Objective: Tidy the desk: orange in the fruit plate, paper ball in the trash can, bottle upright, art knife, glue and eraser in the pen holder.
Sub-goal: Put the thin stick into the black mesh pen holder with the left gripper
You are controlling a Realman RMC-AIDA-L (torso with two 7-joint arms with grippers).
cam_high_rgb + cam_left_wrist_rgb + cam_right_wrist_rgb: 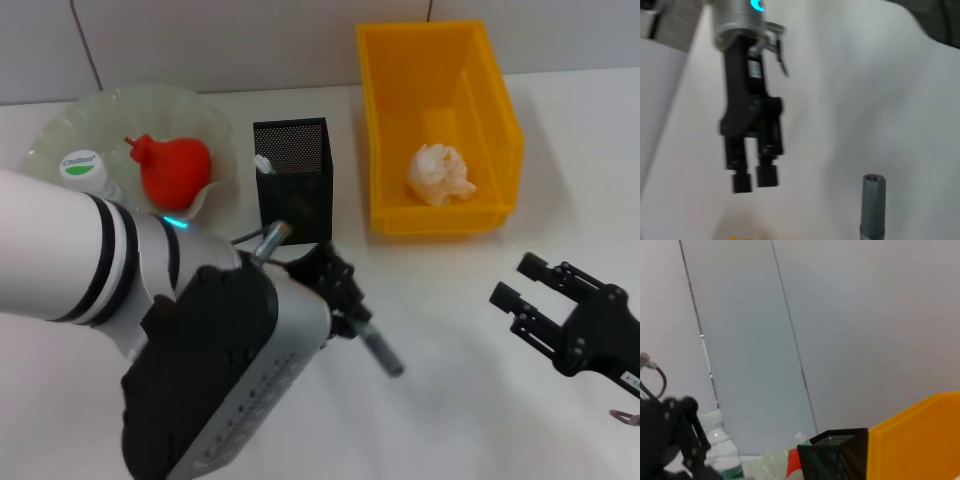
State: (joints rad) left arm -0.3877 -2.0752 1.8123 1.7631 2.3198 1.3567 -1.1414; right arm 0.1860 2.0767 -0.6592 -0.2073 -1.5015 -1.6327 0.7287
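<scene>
My left gripper [345, 298] is shut on the art knife [385, 355], a grey rod held slanted above the table just in front of the pen holder [293, 185]; the rod's tip shows in the left wrist view [873, 202]. The glue's white end [263, 163] pokes out of the holder. The orange [175, 168] lies in the fruit plate [210, 110]. The bottle [84, 167] stands upright beside the plate. The paper ball [441, 172] lies in the trash can [385, 120]. My right gripper [518, 282] is open and empty at the right. The eraser is out of view.
The right wrist view shows the pen holder [840, 455], the trash can's corner [920, 440], the bottle [720, 447] and the wall behind. The left wrist view shows my right gripper [754, 180] over bare white table. My left arm covers the front left of the table.
</scene>
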